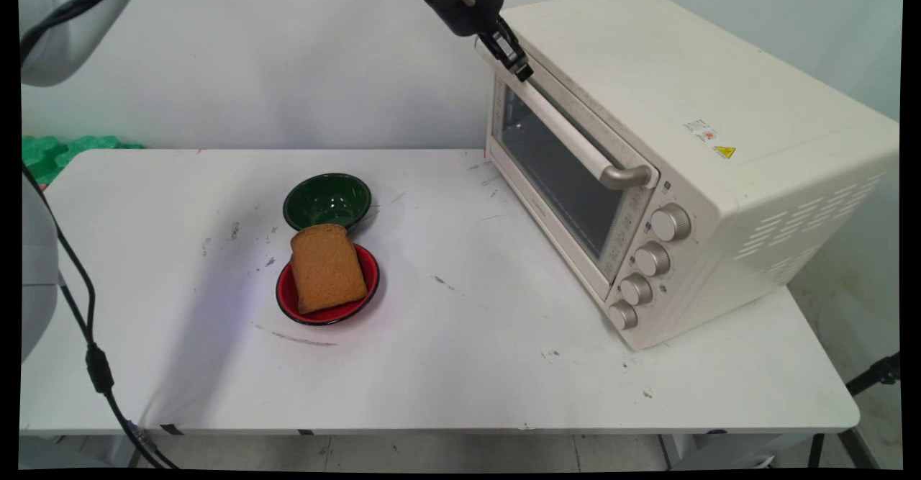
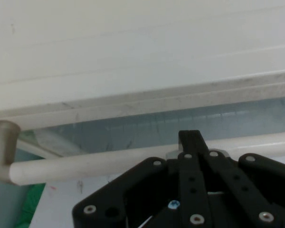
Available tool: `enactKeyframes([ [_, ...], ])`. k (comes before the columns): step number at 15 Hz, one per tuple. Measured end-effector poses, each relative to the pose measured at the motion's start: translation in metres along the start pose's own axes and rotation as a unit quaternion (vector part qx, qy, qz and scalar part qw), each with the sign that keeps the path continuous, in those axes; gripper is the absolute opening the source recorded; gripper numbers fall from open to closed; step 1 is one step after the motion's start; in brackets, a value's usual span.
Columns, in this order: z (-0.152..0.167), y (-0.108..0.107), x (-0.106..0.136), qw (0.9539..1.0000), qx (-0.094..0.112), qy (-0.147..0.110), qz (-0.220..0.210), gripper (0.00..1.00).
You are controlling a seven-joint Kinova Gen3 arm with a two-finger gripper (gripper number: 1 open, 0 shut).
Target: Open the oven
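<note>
- Main view: one gripper high at the top edge, tip at the far end of the door handle of one cream toaster oven. Oven door shut, glass dark.
- Four knobs in a column at the oven's near front corner.
- One slice of brown bread lies on one red plate, left of the oven, well apart from it.
- One green bowl just behind the plate, rims about touching.
- All stand on one white table, scuffed.
- Hand view: jaws drawn together, shut against the handle bar, not round it; one finger shows above the bar.
- Handle's end post at left; oven door glass behind the bar.
</note>
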Motion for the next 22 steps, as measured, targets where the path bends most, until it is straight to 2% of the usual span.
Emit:
enactKeyframes([
  [6,0.015,-0.003,0.0,1.0,0.008,0.002,0.002,0.0],
  [12,0.021,0.001,-0.004,1.0,0.006,-0.004,0.004,0.0],
  [16,0.018,0.006,-0.014,1.0,0.001,-0.009,-0.001,0.0],
  [19,0.013,0.008,-0.024,0.9999,-0.001,-0.003,-0.012,0.0],
  [22,0.007,0.01,-0.045,0.9997,-0.004,0.007,-0.022,0.0],
])
